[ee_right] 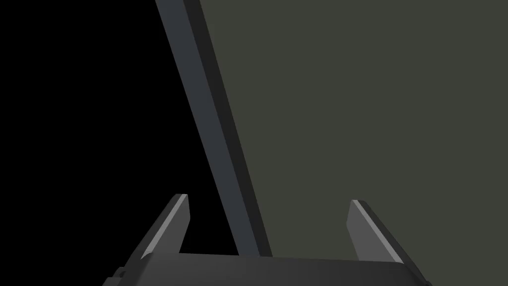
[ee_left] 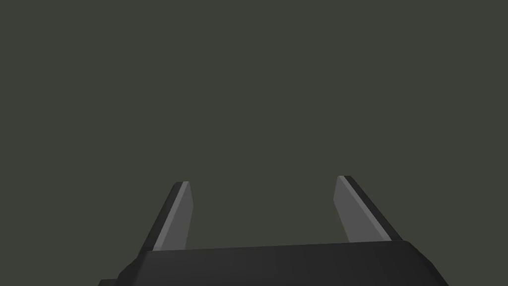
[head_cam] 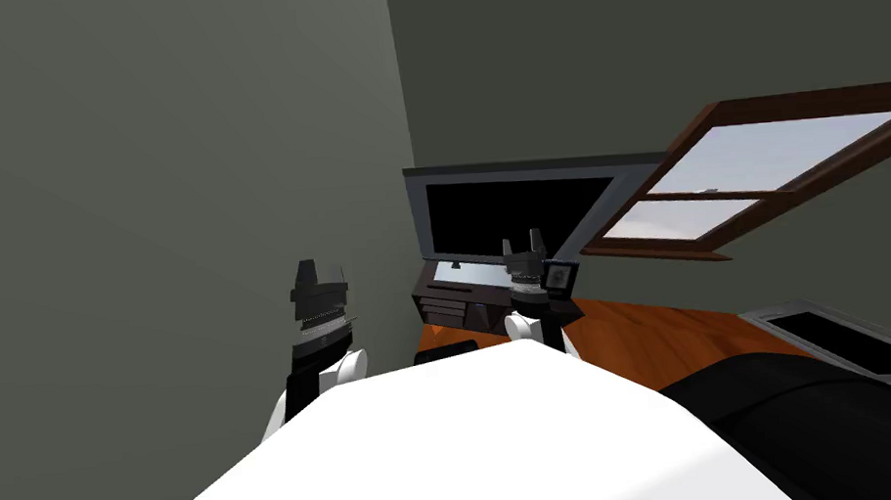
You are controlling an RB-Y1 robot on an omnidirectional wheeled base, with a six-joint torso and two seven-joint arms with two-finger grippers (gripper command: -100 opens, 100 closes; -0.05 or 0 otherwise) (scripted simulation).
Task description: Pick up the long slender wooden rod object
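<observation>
My right gripper (head_cam: 521, 242) is raised in front of a grey-framed screen (head_cam: 519, 212) that stands on a low dark cabinet (head_cam: 457, 300). Its fingers stand open with nothing between them. In the right wrist view, the right gripper (ee_right: 268, 198) points at the screen's grey frame edge (ee_right: 208, 124), with the black screen on one side and the grey-green wall on the other. My left gripper (head_cam: 318, 276) is held up near the wall on the left. In the left wrist view the left gripper (ee_left: 263, 179) is open and empty.
A small dark square box (head_cam: 560, 276) sits on the cabinet beside my right gripper. A brown-framed window (head_cam: 771, 170) is on the right wall. An orange-brown floor (head_cam: 675, 334) runs beside a black bulky piece (head_cam: 818, 412) and a grey-framed panel (head_cam: 852, 336).
</observation>
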